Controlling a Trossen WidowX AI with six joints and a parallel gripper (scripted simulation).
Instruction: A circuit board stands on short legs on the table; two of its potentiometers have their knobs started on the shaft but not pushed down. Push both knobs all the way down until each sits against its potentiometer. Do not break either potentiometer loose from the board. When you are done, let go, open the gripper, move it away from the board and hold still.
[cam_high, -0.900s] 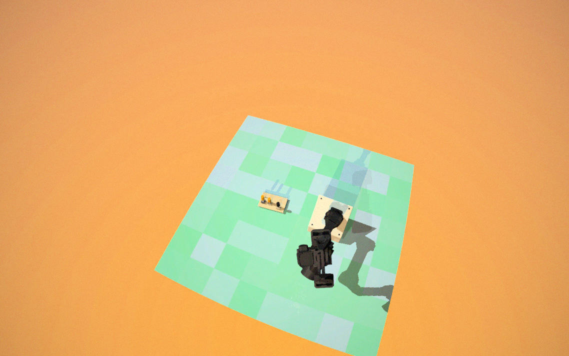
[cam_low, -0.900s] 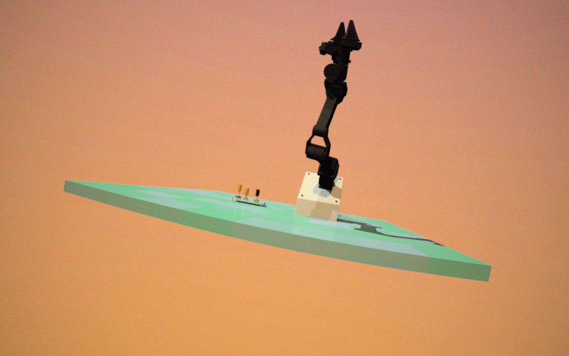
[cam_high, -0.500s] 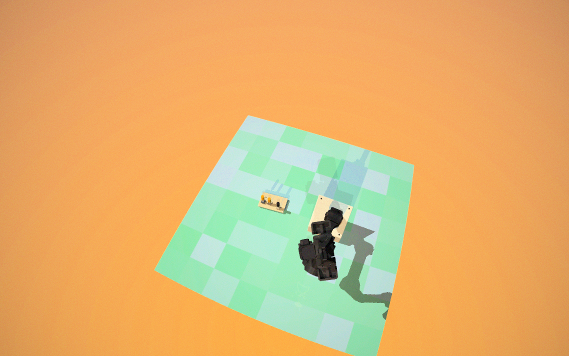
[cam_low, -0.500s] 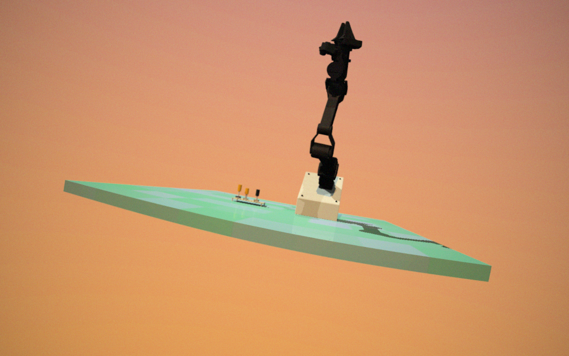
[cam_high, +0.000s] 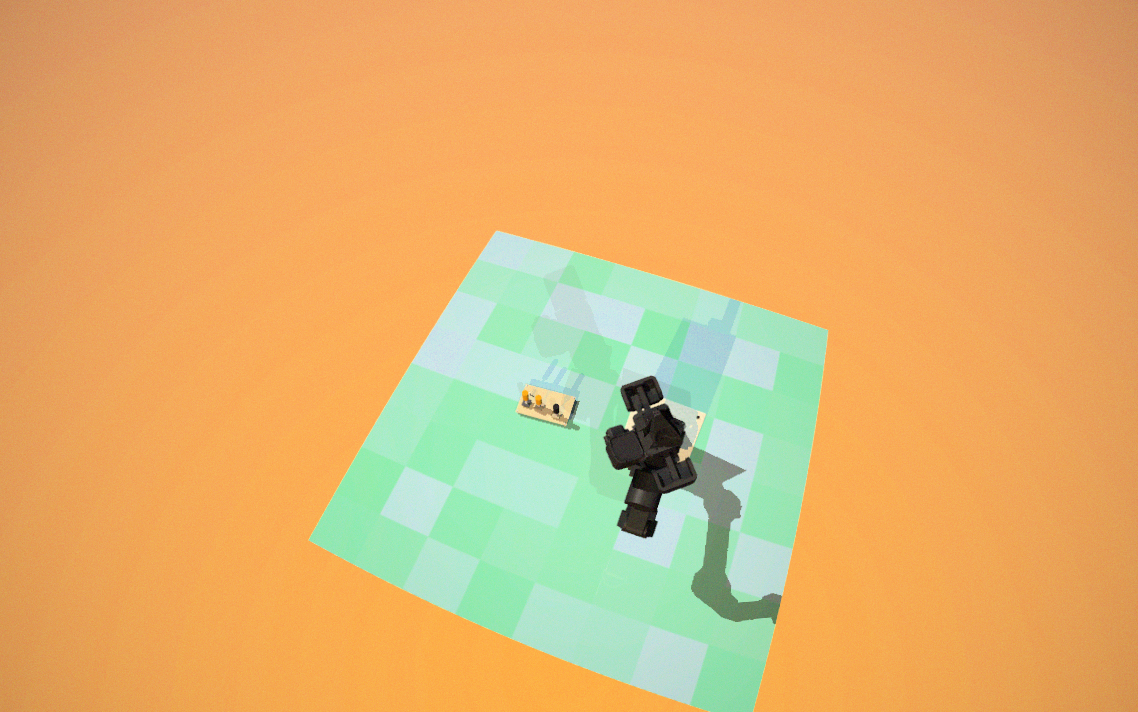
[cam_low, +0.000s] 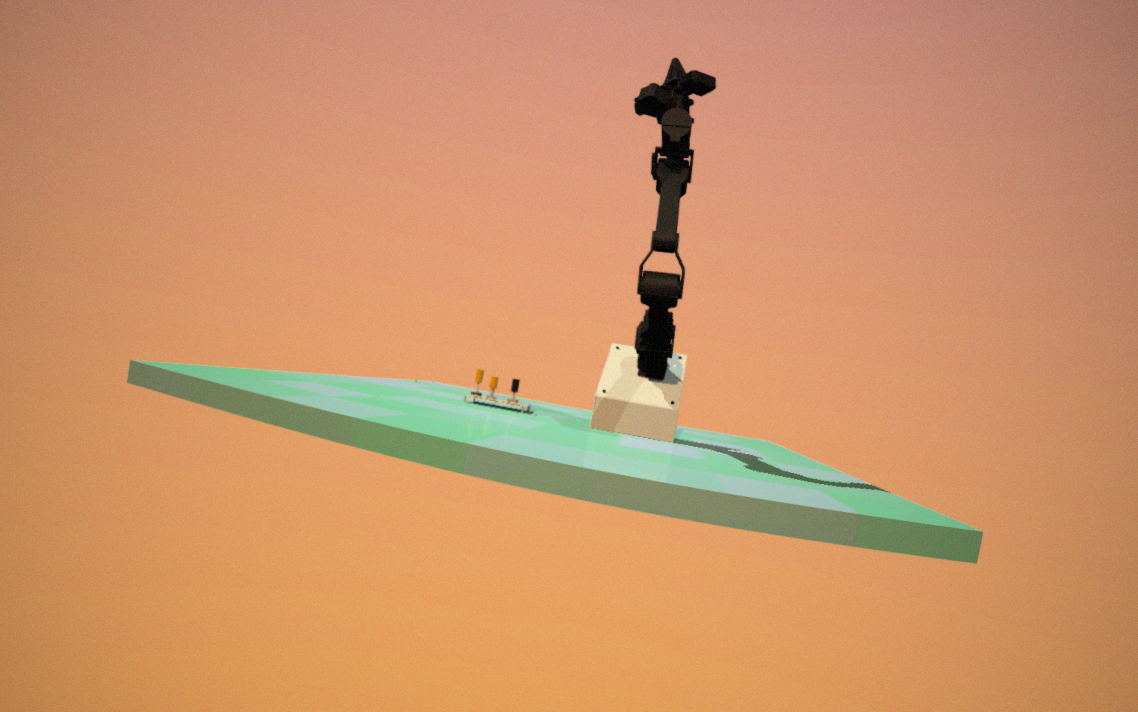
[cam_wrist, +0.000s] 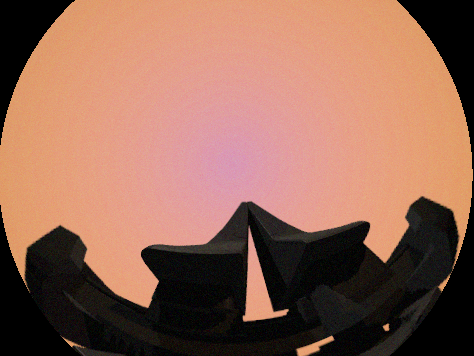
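The circuit board (cam_high: 545, 417) (cam_low: 501, 405) stands left of the arm's base. An orange knob (cam_high: 525, 395) (cam_low: 479, 376) at its left end stands high, with a thin shaft visible below it. A second orange knob (cam_high: 538, 400) (cam_low: 493, 382) sits lower beside it. A black knob (cam_high: 555, 408) (cam_low: 515, 385) towards the right end also shows a thin shaft below it. The potentiometers are too small to judge closely. My gripper (cam_low: 674, 60) (cam_wrist: 246, 206) is shut with nothing between its fingertips. It points upward, high above the table and far from the board.
The pale base block (cam_high: 699, 424) (cam_low: 633, 411) stands right of the board and carries the upright arm (cam_low: 668, 201). The green chequered table top (cam_high: 520, 470) (cam_low: 377, 419) ends in open edges. The wrist view shows only the plain orange-pink background beyond the fingers.
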